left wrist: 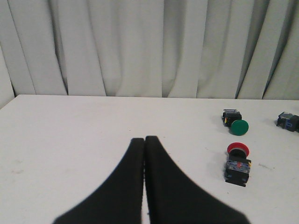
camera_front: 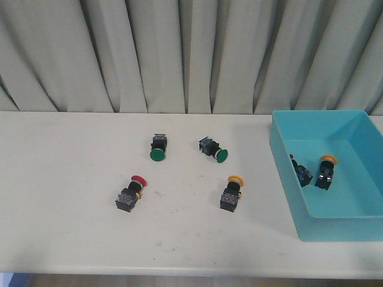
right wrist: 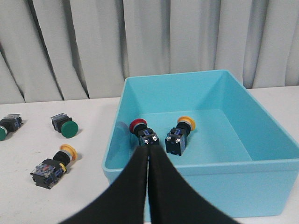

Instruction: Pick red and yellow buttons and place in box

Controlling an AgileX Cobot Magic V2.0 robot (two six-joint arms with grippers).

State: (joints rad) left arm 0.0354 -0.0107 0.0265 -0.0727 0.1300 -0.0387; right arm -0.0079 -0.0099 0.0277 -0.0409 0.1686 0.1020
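Note:
A red button (camera_front: 131,192) lies on the white table at the front left; it also shows in the left wrist view (left wrist: 238,161). A yellow button (camera_front: 232,191) lies near the middle; it also shows in the right wrist view (right wrist: 52,167). The turquoise box (camera_front: 286,173) stands at the right and holds a red button (camera_front: 300,171) and a yellow button (camera_front: 325,170), also seen in the right wrist view as red (right wrist: 144,132) and yellow (right wrist: 179,135). My left gripper (left wrist: 144,139) is shut and empty over bare table. My right gripper (right wrist: 148,149) is shut and empty, before the box's near wall (right wrist: 261,186). Neither gripper shows in the front view.
Two green-capped buttons lie at mid-table, one on the left (camera_front: 158,147) and one on the right (camera_front: 213,149). A grey curtain (camera_front: 179,54) hangs behind the table. The table's front edge (camera_front: 149,272) runs along the bottom of the front view.

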